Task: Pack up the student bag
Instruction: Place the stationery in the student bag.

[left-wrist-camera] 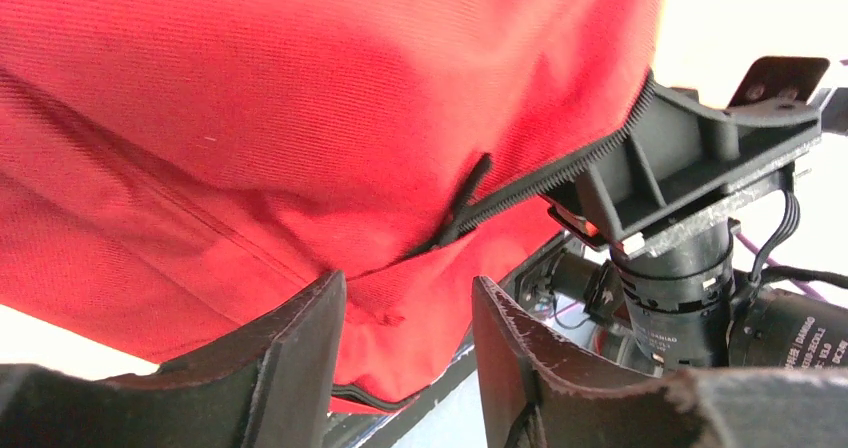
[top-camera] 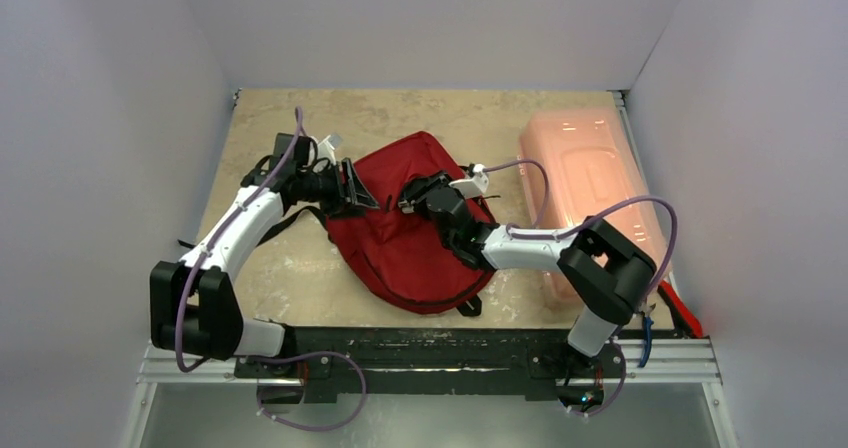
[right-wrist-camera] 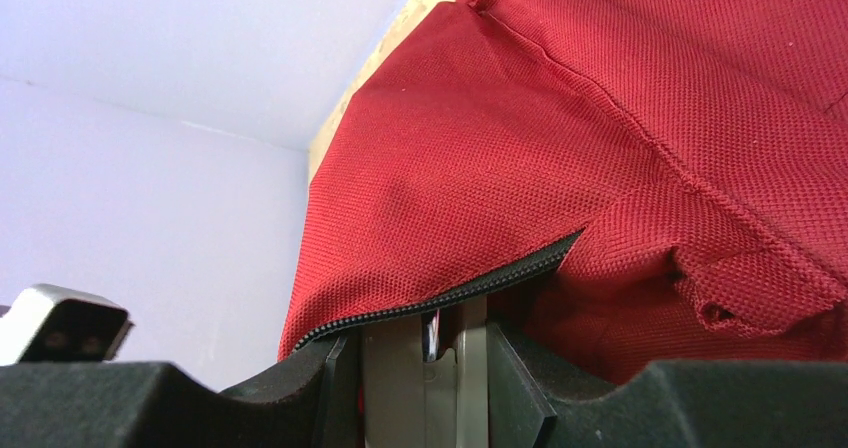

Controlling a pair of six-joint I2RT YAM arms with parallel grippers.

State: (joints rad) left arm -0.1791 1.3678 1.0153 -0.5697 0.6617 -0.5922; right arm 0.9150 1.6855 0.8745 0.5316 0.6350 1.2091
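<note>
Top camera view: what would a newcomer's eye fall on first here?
The red backpack in the middle of the table stands out. The left gripper and the right gripper are at its far half. A pale pink translucent box lies at the table's right edge.

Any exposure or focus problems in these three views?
Top external: glare streaks the pink box lid. Left wrist: background blown white around the student bag, fabric slightly soft. Right wrist: weave sharp, evenly lit.

A lab booth: white walls (top-camera: 100,118) enclose the beige tabletop (top-camera: 290,283).
</note>
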